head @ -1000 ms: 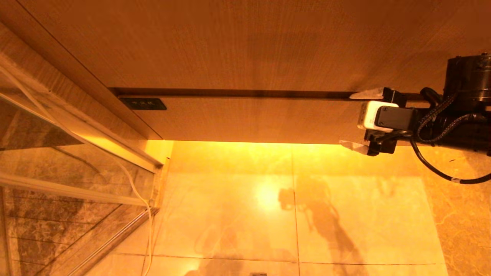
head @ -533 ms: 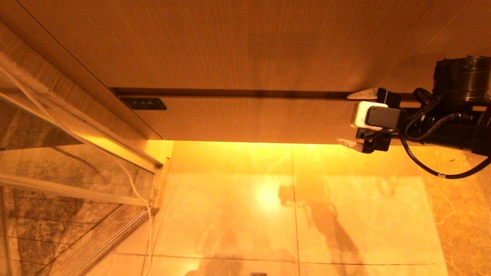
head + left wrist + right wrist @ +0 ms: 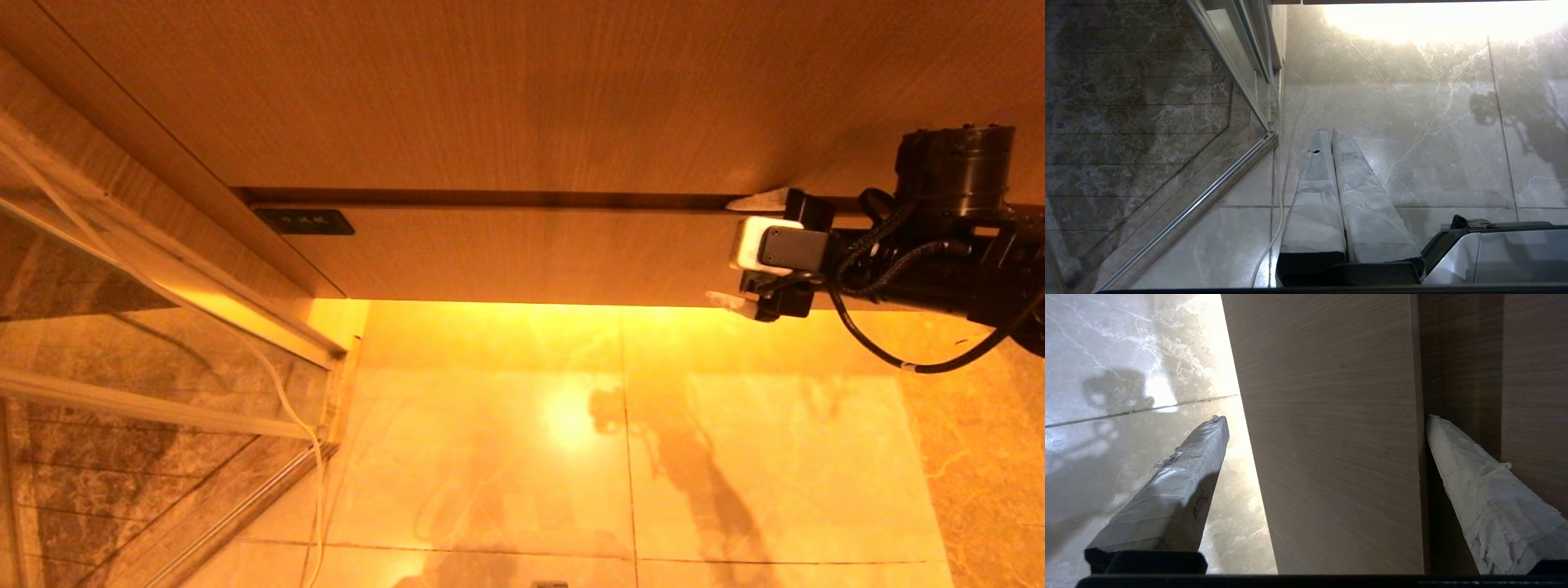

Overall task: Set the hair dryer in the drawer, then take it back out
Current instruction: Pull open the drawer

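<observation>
**Jaws straddling the drawer front**

Head view: the right gripper [image 3: 729,249] is hanging at the right end of the closed drawer [image 3: 522,253], jaws spread wide and holding nothing, one finger at the dark gap under the bench [image 3: 490,90], the other below the front's lower edge. To pull well, it should hook the upper finger into the gap and draw straight out. The dryer is showing nowhere.

Left wrist view: the left gripper [image 3: 1331,136] is idling, jaws together, over glossy veined floor [image 3: 1433,143].

Right wrist view: fabric-wrapped fingers [image 3: 1180,477] are flanking the flat, fine-grained wood.
</observation>
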Tool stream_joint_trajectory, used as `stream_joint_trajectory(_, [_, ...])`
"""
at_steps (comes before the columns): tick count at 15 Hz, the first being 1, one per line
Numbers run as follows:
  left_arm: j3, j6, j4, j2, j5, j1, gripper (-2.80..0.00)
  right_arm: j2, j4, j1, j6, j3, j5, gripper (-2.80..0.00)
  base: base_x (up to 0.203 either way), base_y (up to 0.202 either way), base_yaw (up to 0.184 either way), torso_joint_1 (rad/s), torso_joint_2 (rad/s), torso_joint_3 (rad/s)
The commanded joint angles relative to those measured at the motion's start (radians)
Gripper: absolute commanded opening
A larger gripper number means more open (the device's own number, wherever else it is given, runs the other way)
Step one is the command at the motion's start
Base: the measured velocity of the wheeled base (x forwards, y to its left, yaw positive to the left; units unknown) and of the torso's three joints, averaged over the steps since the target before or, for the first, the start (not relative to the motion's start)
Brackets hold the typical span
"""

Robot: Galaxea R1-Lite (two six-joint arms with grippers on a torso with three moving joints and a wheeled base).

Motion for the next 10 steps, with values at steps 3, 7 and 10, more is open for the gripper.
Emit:
stream_joint_trajectory(3, [0.002,0.000,0.000,0.000,0.000,0.000,-2.80,0.026,-0.013,0.000,-0.012,-0.007,-0.003,0.00,0.000,0.000,0.000,0.000,0.00,0.000])
stream_joint_trajectory(7, [0.002,0.000,0.000,0.000,0.000,0.000,-2.80,0.031,0.023,0.001,-0.019,-0.001,-0.008,0.00,0.000,0.000,0.000,0.000,0.00,0.000])
stream_joint_trajectory(10, [0.002,0.000,0.000,0.000,0.000,0.000,-2.80,0.010,0.144,-0.001,-0.012,-0.010,-0.008,0.00,0.000,0.000,0.000,0.000,0.00,0.000])
